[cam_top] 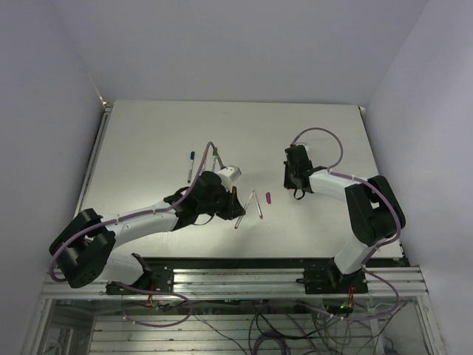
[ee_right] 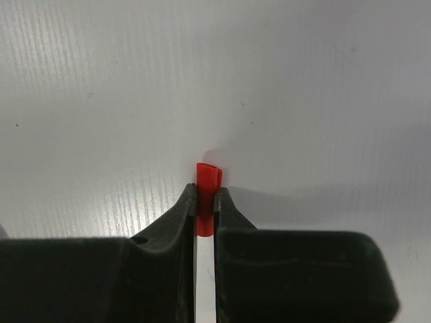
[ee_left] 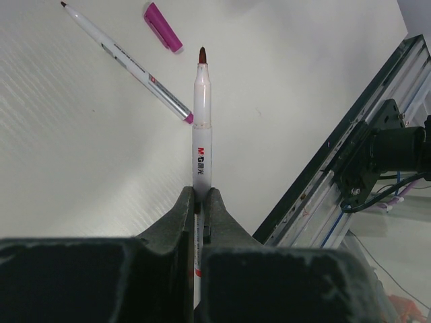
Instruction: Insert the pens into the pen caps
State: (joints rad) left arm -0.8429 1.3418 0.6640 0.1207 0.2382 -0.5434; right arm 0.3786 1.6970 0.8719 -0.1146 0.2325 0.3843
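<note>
From above, the magenta cap (cam_top: pixel 268 197) lies mid-table (cam_top: pixel 148 133). A loose pen (cam_top: pixel 259 211) lies just left of it. Further left, the left gripper (cam_top: pixel 235 201) carries the held pen (cam_top: pixel 236 220). The right gripper (cam_top: pixel 295 181) sits near the cap's right side, and its jaws cannot be read from here. A blue-capped pen (cam_top: pixel 190 166) lies well off to the cap's upper left.

In the left wrist view, the left gripper (ee_left: pixel 202 198) is clamped on the held pen (ee_left: pixel 202 128), whose dark red tip points towards the magenta cap (ee_left: pixel 163 27). The loose pen (ee_left: pixel 128 64) lies slantwise just beside that cap.

In the right wrist view, the right gripper (ee_right: pixel 204 202) pinches the red cap (ee_right: pixel 207 178), which juts past its fingertips. The magenta cap is out of this view.
</note>
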